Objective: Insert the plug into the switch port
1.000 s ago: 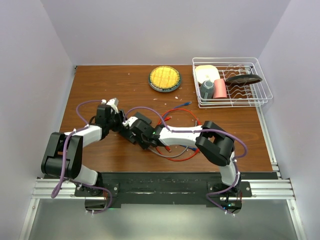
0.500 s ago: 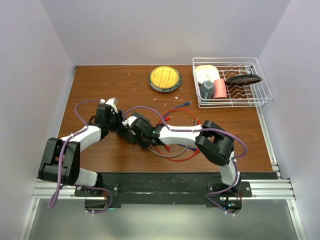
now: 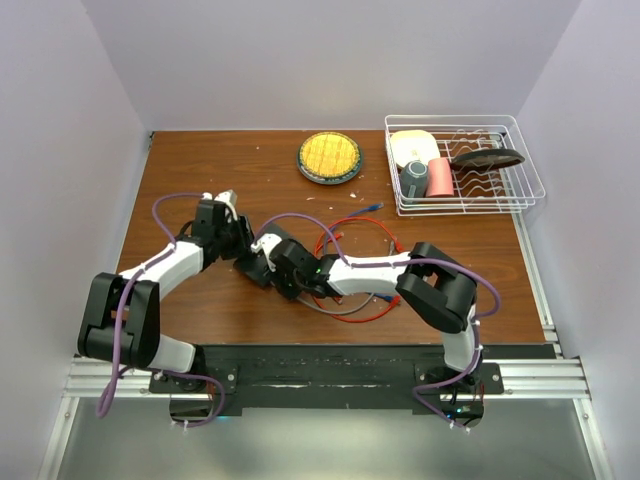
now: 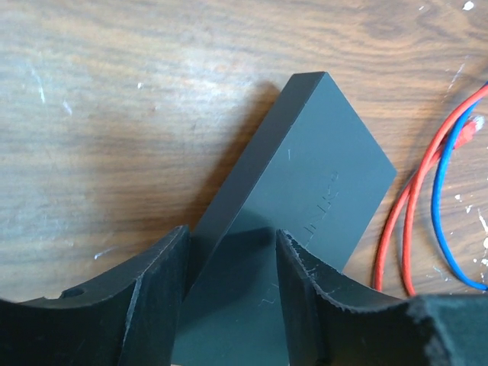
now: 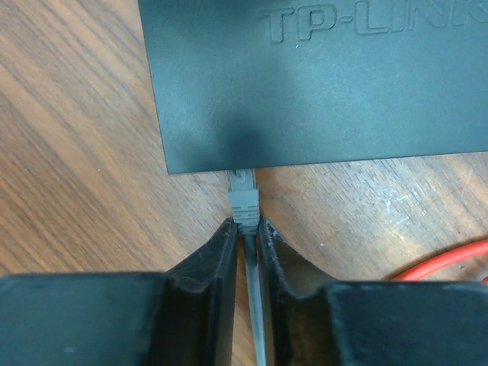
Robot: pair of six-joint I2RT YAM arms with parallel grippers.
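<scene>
left gripper (image 4: 229, 240) opens and rises off TP-Link switch (image 4: 305, 183) | right gripper (image 5: 245, 226) straddles cable (image 5: 254, 305) behind grey plug (image 5: 244, 200) mid-frame, grip unclear | push straight, switch not braced

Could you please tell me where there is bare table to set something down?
Bare wood lies far left, between the table edge and the yellow dish, and near right, between the cables and the wire rack. The middle, around the switch, is crowded.

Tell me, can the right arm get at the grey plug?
Probably yes. The right gripper sits right behind the plug, its fingers either side of the grey wire. The plug's front meets the black box at its edge.
</scene>
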